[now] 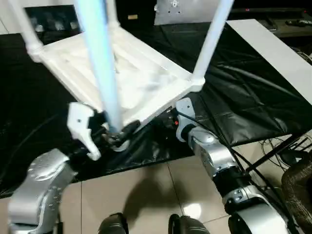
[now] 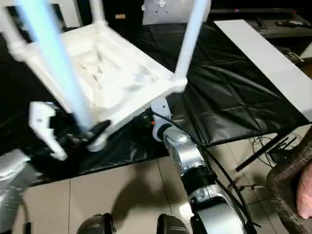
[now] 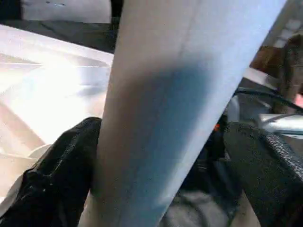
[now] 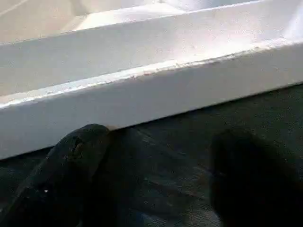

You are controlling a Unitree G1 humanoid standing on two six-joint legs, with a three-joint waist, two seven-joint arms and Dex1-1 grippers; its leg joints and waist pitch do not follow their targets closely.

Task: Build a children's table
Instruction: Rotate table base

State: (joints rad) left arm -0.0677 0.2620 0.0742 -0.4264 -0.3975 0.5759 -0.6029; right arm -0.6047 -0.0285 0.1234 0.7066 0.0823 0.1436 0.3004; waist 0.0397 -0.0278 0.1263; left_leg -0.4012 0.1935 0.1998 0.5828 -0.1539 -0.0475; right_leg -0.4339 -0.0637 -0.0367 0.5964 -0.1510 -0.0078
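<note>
From the head views, the all-white plastic children's table (image 1: pixel 131 78) lies upside down on a black-draped table (image 1: pixel 243 97), legs up. The step looks like seating the near tapered white tube leg (image 1: pixel 102 63) in its corner socket; next likely calls for pressing it straight down.

In the left wrist view, the left gripper (image 3: pixel 161 161) straddles that leg, jaws spread wide, one touching it.

In the right wrist view, the right gripper (image 4: pixel 156 175) sits with jaws released, just beside the tabletop's raised rim (image 4: pixel 151 90).
</note>
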